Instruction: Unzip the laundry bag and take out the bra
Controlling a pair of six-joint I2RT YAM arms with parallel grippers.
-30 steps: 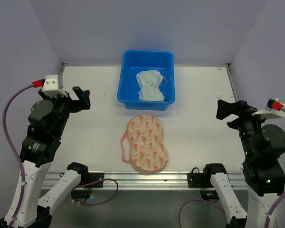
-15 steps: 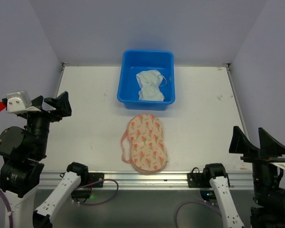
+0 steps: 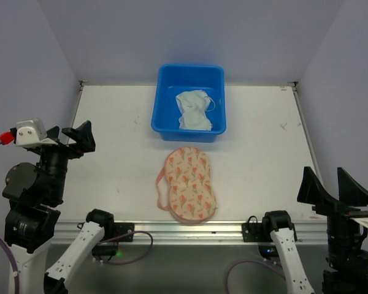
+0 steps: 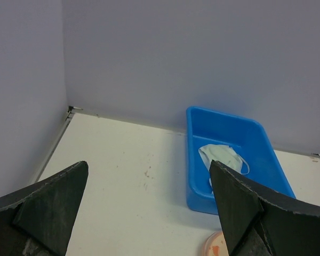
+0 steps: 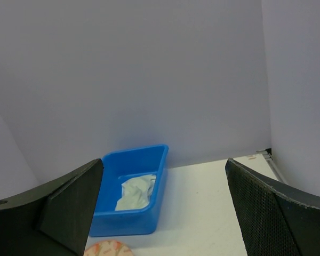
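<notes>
Both arms have pulled back from a second ago, when they reached in over the counter's sides, and now sit low at the near corners; over the last half second the left arm (image 3: 34, 184) has shifted only a touch inward, and the right arm (image 3: 346, 245) has barely sunk. Nothing else has moved.

Pale walls close off the white counter (image 3: 264, 141) at the back and both sides. The left jaws stand wide apart with nothing between them, raised over the counter's left edge and aimed toward the far side; in the left wrist view the two dark fingers frame the bottom corners. The right jaws are likewise spread wide and empty, off the counter's near right corner.

At the far middle of the counter stands the blue tub (image 3: 165, 79) (image 4: 224, 133) (image 5: 133, 160), its long side running away from the arms. Just beside its near wall lies the laundry bag (image 3: 189, 184) (image 4: 216, 244) (image 5: 109, 248), flat on the counter and lengthwise between the tub and the near rail, well apart from both arms. A pink loop of its edging sticks out along its left side. Whether its zipper is open cannot be told from here. The bra (image 3: 193, 110) (image 4: 221, 157) (image 5: 134, 192) lies crumpled inside the tub, toward the near end, a thin strap curling out to its right
</notes>
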